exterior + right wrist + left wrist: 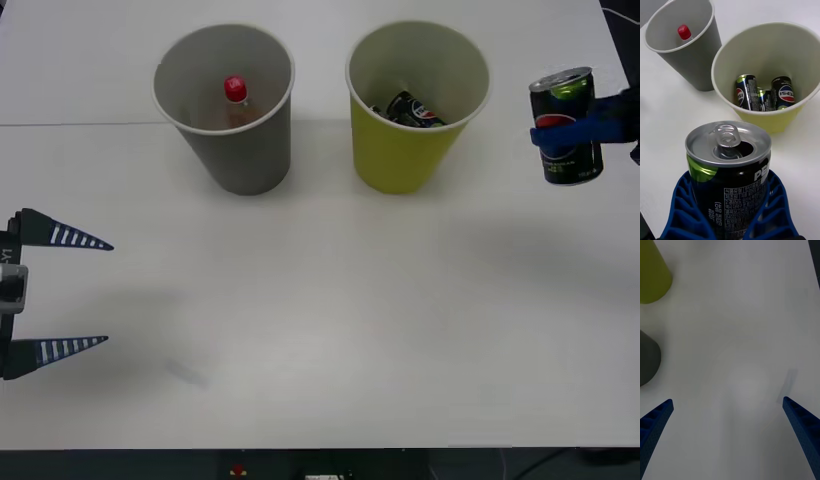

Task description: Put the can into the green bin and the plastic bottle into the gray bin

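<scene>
My right gripper [556, 136] is shut on a black can [567, 125] with a silver top. It holds the can upright, off to the right of the green bin [400, 160]. In the right wrist view, the can [730, 165] sits between the blue fingers [679, 210], with the green bin [767, 120] beyond it holding three more cans [747, 92]. The plastic bottle [236, 97], red cap up, stands inside the gray bin [245, 160]; its cap [684, 32] also shows there. My left gripper [108, 293] waits open at the table's left side.
The two bins stand side by side at the back of the white table, gray on the left and green on the right. The left wrist view has the open left gripper [727, 400] over bare table, with both bins' bases [651, 273] at its edge.
</scene>
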`<state>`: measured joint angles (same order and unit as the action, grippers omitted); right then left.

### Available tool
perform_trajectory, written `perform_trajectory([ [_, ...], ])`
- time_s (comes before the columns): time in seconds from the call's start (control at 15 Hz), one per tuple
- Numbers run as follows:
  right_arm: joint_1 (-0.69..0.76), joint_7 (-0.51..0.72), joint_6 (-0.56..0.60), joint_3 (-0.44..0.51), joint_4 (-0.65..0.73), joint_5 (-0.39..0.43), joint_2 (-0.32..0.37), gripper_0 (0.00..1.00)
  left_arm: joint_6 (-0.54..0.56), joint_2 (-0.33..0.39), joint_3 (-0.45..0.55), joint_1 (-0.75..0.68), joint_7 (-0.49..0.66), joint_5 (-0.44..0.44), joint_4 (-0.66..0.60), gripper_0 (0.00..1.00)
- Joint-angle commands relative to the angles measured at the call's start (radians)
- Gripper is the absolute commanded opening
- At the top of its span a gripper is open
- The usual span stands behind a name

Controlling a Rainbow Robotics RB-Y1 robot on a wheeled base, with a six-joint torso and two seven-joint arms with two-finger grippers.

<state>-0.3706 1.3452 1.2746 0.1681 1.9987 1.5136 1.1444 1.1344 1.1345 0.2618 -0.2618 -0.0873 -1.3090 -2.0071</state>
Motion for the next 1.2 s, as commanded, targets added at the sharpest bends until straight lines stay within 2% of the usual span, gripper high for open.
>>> perform_trajectory([
  [0.07, -0.218, 0.000, 0.091, -0.137, -0.123, 0.020, -0.003, 0.00, 0.000, 0.000, 0.000, 0.000, 0.000, 0.000, 0.000, 1.00],
  [0.27, -0.439, 0.000, 0.094, -0.323, -0.273, 0.053, -0.031, 0.00, 0.000, 0.000, 0.000, 0.000, 0.000, 0.000, 0.000, 1.00],
  [0.53, -0.683, -0.001, 0.094, -0.507, -0.494, 0.105, -0.120, 0.00, 0.000, 0.000, 0.000, 0.000, 0.000, 0.000, 0.000, 1.00],
  [0.87, -0.857, -0.011, 0.095, -0.593, -0.712, 0.286, -0.282, 0.00, 0.000, 0.000, 0.000, 0.000, 0.000, 0.000, 0.000, 1.00],
  [1.0, -0.909, -0.023, 0.094, -0.621, -0.793, 0.323, -0.331, 0.00, 0.000, 0.000, 0.000, 0.000, 0.000, 0.000, 0.000, 1.00],
  [1.2, -0.964, -0.058, 0.088, -0.650, -0.883, 0.330, -0.370, 0.00, 0.000, 0.000, 0.000, 0.000, 0.000, 0.000, 0.000, 1.00],
])
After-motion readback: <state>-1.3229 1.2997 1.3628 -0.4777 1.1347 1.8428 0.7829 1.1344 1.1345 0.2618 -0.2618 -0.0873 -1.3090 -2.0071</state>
